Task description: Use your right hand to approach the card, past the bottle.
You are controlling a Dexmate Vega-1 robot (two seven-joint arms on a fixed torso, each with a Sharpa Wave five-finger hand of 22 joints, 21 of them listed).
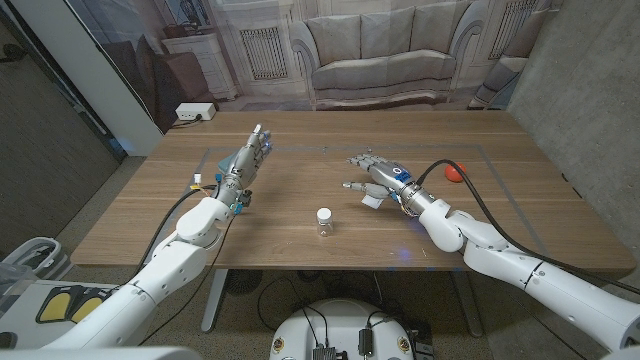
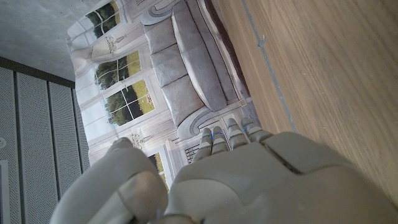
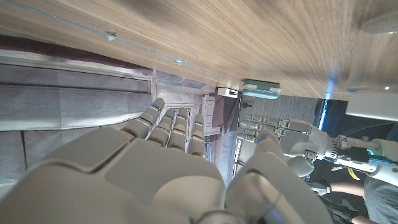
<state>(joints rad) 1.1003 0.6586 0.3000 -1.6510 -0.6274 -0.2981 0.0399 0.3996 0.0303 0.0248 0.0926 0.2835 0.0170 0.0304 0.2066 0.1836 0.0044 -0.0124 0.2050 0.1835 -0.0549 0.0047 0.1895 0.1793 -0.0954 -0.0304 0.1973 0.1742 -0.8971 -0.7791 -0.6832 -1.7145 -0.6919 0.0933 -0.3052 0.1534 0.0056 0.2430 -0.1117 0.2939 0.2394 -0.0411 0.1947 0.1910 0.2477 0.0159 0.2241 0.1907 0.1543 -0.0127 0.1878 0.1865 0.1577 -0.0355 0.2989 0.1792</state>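
- The right hand (image 1: pixel 375 172) hovers over the wooden table (image 1: pixel 300 190) right of centre, its fingers (image 1: pixel 362 159) spread apart and stretched toward 10 o'clock; it holds nothing.
- The card (image 1: pixel 372 200), a small white piece, lies on the table just beside that hand, at about 6 o'clock from the palm and tucked close under the wrist side; whether hand and card touch cannot be told.
- The bottle (image 1: pixel 324 221), a small clear one with a white cap, stands upright near the table's front edge, at about 8 o'clock from the right hand and apart from it.
- From the bottle, the card sits at about 2 o'clock, near but not touching.
- An orange ball (image 1: pixel 453 172) rests on the table at 3 o'clock from the right hand, beyond the arm's black cable.
- The left hand (image 1: pixel 243 165) is over the table's left part, fingers straight and close together, pointing toward 1 o'clock, with nothing in it.
- In the right wrist view the right hand's (image 3: pixel 143 174) fingers reach out over the wood grain, and the left hand (image 3: pixel 298 140) shows across the table.
- In the left wrist view the left hand (image 2: pixel 249 180) is seen from behind, its fingertips (image 2: pixel 227 127) extended beside bare wood.
- A white power strip (image 1: pixel 194 112) sits on the table's far left corner.
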